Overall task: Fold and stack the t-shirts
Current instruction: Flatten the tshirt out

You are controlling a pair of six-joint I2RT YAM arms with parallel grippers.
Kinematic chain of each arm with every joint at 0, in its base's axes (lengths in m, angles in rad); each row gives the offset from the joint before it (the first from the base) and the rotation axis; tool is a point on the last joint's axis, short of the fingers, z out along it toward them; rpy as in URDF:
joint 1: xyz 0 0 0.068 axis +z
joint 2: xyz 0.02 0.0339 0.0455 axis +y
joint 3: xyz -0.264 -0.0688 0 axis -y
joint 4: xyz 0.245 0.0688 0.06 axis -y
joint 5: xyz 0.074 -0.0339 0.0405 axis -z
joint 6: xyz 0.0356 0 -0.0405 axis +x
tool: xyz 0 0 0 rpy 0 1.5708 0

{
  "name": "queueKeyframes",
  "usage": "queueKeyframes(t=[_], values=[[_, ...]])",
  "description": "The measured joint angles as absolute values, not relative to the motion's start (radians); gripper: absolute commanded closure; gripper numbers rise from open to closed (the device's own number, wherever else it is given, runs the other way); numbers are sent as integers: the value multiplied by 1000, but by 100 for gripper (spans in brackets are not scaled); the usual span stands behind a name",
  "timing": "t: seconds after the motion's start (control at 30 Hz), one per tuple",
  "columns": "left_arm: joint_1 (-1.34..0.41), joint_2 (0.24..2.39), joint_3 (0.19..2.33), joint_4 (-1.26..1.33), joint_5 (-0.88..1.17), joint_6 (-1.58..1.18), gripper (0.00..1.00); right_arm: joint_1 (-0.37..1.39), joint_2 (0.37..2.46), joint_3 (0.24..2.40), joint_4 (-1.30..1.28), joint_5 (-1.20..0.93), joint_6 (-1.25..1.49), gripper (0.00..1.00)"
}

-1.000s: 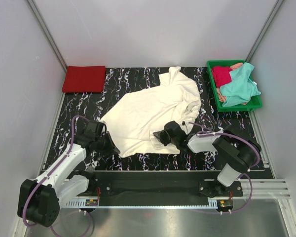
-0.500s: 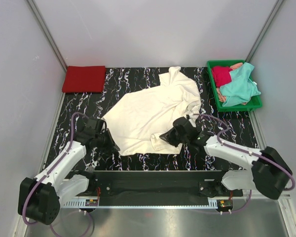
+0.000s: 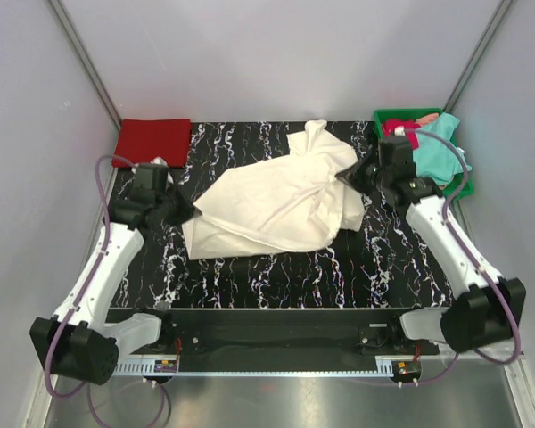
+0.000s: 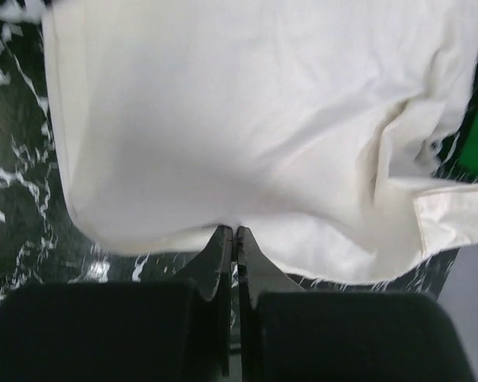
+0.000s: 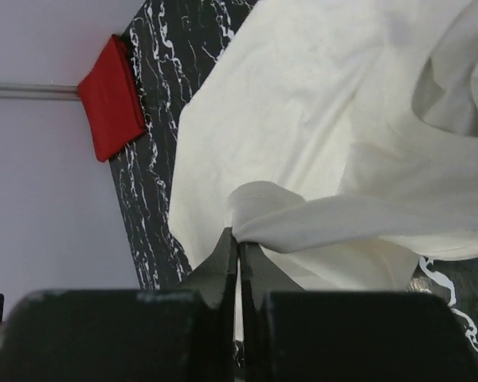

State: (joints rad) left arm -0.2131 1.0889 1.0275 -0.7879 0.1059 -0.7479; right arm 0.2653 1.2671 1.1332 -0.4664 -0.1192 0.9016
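The cream-white t-shirt (image 3: 267, 201) spans the middle of the mat (image 3: 276, 267), its long axis running near-left to far-right. I hold it at both ends. My left gripper (image 3: 180, 211) pinches the near-left hem, my right gripper (image 3: 348, 176) a fold at the far-right end, the cloth slung between them. The folded red t-shirt (image 3: 152, 143) sits far-left, nearer my left gripper.

a: cream shirt (image 3: 276, 201)?
b: soft matt cloth, creased all over.
a: mat (image 3: 339, 276) under it?
b: black w/ white marbling, smooth, slight sheen.
a: far left of the cream shirt?
b: red shirt (image 3: 152, 143), matt cloth, lies smooth.
a: right of it?
b: green tray (image 3: 465, 185), smooth plastic. teal shirt (image 3: 439, 159) inside, matt cloth, rumpled.
a: nearer than the cream shirt?
b: metal strip (image 3: 276, 401), grey, dull shine.
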Motion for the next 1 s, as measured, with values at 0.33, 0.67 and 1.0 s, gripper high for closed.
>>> queueKeyframes(t=[0.33, 0.67, 1.0], values=[[86, 1415, 1629, -752, 213, -749, 100, 144, 1718, 1907, -420, -263, 818, 100], [210, 1554, 2210, -707, 405, -686, 100, 133, 1816, 2344, -237, -344, 814, 100], [233, 1497, 2233, -698, 459, -695, 100, 130, 1654, 2256, -178, -379, 769, 100]])
